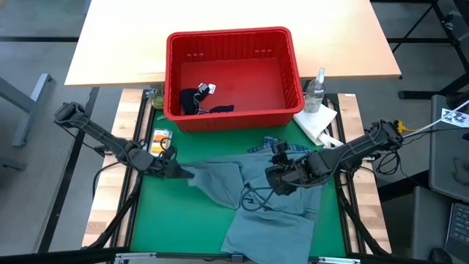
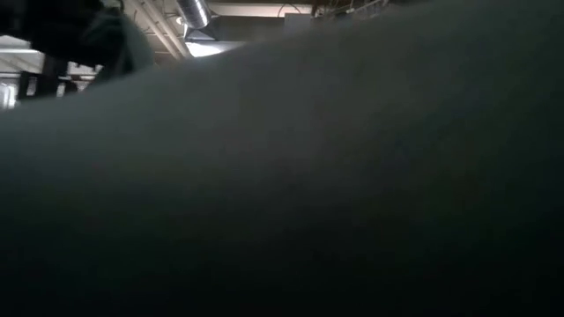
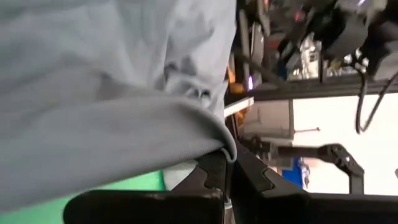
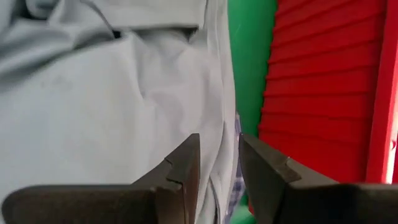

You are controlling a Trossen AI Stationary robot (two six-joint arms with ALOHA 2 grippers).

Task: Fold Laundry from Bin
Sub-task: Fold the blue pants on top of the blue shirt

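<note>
A large grey-blue garment (image 1: 256, 198) lies spread on the green mat (image 1: 157, 220), its near end reaching the table's front edge. It fills the low view (image 2: 282, 176). A blue-white plaid shirt (image 1: 282, 147) peeks out from under its far edge. My left gripper (image 1: 178, 171) is shut on the garment's left corner. My right gripper (image 1: 272, 183) stands over the garment's middle with cloth between its fingers. The red bin (image 1: 234, 44) stands behind the mat with a dark navy garment (image 1: 196, 101) on its floor. My left gripper pinches the garment's rolled edge (image 3: 225, 147) between its two fingers, coming nearly level from the table's left. The cloth rises off the mat at this corner and spreads away from the fingers. My right gripper (image 4: 217, 168) slants down from the right. A fold of the grey-blue cloth (image 4: 219, 149) runs between its fingers (image 4: 186, 168). The fingers stand a little apart around it. The rest of the garment lies on the mat.
A clear spray bottle (image 1: 316, 89) and a white paper towel (image 1: 316, 121) stand right of the bin. A small orange packet (image 1: 160, 141) lies at the mat's far left. A pale wooden table (image 1: 117, 44) lies behind the bin. Bare mat shows at the near left.
</note>
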